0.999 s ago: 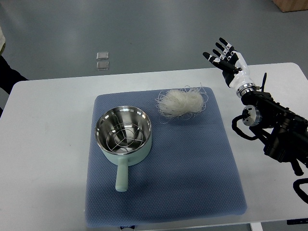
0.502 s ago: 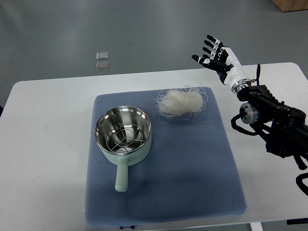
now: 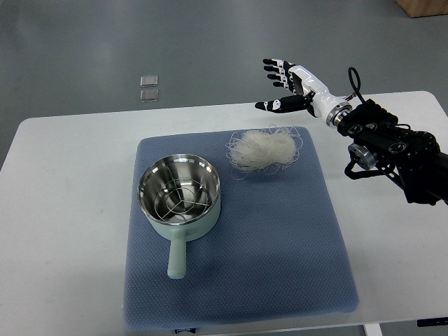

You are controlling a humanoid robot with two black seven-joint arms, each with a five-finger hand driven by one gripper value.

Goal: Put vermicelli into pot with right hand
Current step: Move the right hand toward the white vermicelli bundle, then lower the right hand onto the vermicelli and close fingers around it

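Blue mat (image 3: 280, 238) covers white table (image 3: 70, 210), grey floor (image 3: 140, 35).

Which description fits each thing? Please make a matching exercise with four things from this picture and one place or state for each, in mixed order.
Things:
1. vermicelli
2. pot
3. right hand
4. mat

Descriptions:
A. empty, with a wire rack inside, handle toward the near table edge
B. blue, lying on the white table
C. open, fingers spread, raised beyond the mat's far edge
D. loose white nest on the mat, right of the pot

Pairs: 1-D, 2-A, 3-C, 4-B
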